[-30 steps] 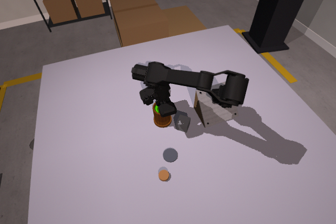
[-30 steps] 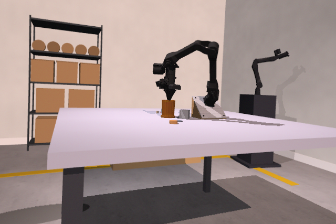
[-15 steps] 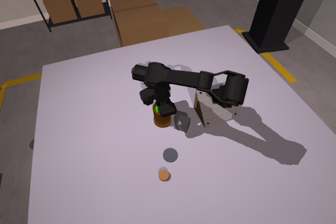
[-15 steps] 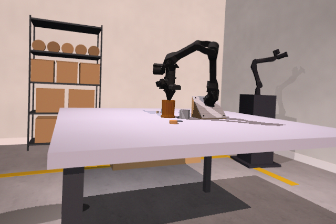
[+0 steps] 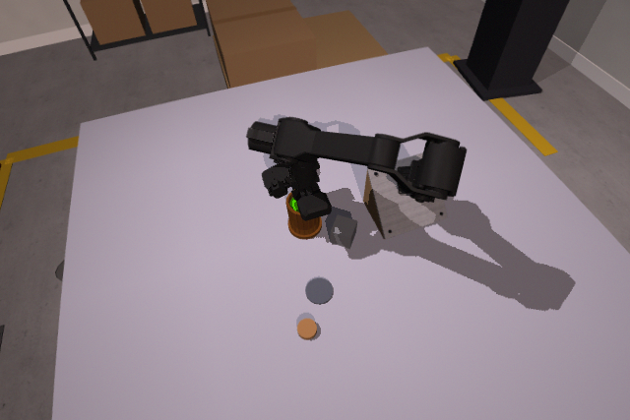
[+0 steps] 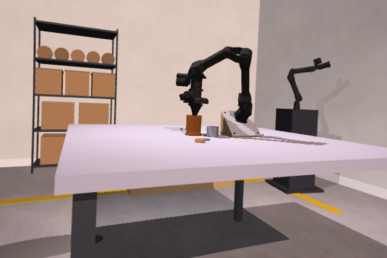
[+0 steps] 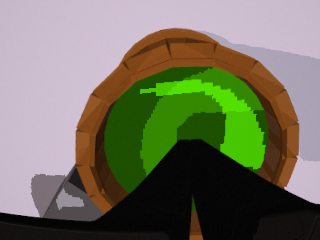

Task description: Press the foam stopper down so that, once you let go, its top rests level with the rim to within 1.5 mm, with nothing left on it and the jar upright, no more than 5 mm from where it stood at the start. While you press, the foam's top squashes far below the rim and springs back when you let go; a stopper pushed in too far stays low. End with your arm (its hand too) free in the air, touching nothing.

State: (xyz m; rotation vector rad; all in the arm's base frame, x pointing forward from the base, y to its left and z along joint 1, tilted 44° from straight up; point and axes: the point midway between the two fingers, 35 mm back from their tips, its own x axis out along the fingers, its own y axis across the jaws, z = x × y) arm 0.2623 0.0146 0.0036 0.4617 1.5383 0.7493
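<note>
A brown ribbed jar (image 5: 304, 222) stands upright on the white table near the arm's base; it also shows in the side view (image 6: 193, 124). A green foam stopper (image 7: 194, 127) fills its mouth, inside the rim (image 7: 180, 43), with a dent around the fingertips. My gripper (image 7: 189, 150) (image 6: 196, 113) is shut with nothing between the fingers. It points straight down with its tips at the jar's mouth, on the foam's middle. In the overhead view the gripper (image 5: 305, 199) hides most of the stopper.
A small grey cube (image 5: 342, 230) lies just right of the jar. A grey disc (image 5: 319, 289) and an orange disc (image 5: 306, 328) lie nearer the front. The arm's wedge-shaped base (image 5: 402, 207) stands to the right. Shelves and boxes stand beyond the table.
</note>
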